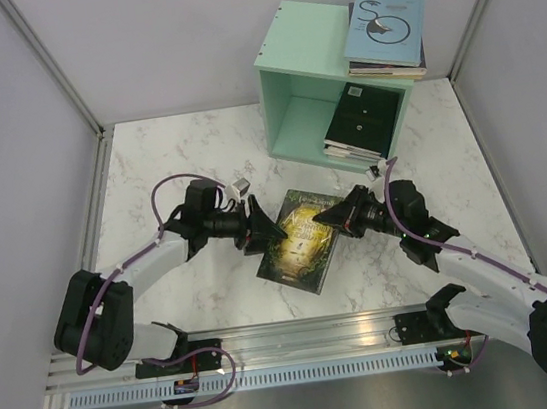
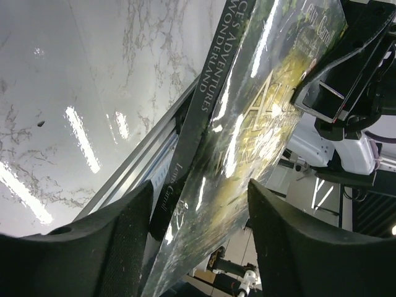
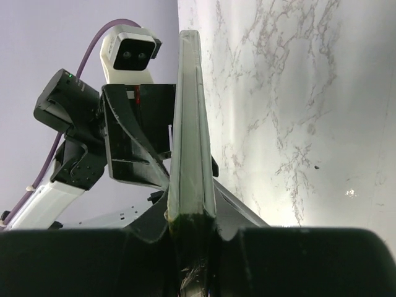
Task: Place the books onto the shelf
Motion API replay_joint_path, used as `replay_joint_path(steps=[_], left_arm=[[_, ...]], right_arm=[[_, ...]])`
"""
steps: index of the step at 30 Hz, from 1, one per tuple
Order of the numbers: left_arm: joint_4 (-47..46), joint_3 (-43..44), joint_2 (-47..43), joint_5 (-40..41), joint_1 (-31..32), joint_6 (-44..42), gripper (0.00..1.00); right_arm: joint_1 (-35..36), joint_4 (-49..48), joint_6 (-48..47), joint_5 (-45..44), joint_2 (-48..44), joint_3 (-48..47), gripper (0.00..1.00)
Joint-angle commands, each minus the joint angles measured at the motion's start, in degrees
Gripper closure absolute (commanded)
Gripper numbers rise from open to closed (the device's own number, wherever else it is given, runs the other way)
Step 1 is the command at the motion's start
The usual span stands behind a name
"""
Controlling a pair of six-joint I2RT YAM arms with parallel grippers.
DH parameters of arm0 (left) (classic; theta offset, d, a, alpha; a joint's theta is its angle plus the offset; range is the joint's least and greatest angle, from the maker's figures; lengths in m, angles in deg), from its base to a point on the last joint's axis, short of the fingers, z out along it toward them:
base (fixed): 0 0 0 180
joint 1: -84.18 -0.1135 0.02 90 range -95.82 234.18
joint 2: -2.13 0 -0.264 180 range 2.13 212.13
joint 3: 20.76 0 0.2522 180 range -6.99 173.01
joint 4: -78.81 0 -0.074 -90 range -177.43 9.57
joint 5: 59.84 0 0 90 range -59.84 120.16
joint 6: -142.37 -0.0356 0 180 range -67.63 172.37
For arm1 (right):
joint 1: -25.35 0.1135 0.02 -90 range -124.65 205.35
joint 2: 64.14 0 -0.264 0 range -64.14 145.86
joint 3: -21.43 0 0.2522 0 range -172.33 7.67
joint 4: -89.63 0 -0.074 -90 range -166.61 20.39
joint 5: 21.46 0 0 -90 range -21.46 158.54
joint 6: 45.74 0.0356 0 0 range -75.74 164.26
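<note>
Seen from above, the mint-green shelf [image 1: 284, 57] stands at one o'clock from the table's centre. It already carries a stack topped by a light blue book [image 1: 385, 20] on its roof and a black-topped stack [image 1: 363, 120] inside, at the right of its opening. The only book seen off it, a green-gold book [image 1: 300, 251], is held in the air above the middle of the marble table [image 1: 167, 163]; the right gripper [image 1: 324, 220] is clamped on one edge, while the left gripper [image 1: 267, 233] straddles the spine, and I cannot tell whether it presses. The way toward one o'clock looks open, with bare shelf floor left of the black-topped stack, though the shelf's front edge likely needs care.
</note>
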Motion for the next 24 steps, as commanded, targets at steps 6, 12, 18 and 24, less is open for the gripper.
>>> replay_joint_path(steps=[6,12,18,24], left_arm=[[-10.15,-2.66,-1.39,-4.4,1.6,4.83,0.56],[-30.97,-7.42,-1.66,-11.78,1.77,22.55,0.87],[-51.3,-5.67,0.01,-16.01,2.83,37.0,0.82],[-58.15,-4.52,2.47,-16.01,3.71,42.88,0.77]], right_arm=[[-0.14,-8.0,2.85,1.23,-0.81,-1.73,1.0],[-1.19,-9.67,2.94,0.97,0.06,-0.33,1.0],[-2.43,-12.21,2.68,0.35,2.34,-0.85,1.0],[-2.69,-14.07,2.77,-0.26,4.02,-1.64,1.0]])
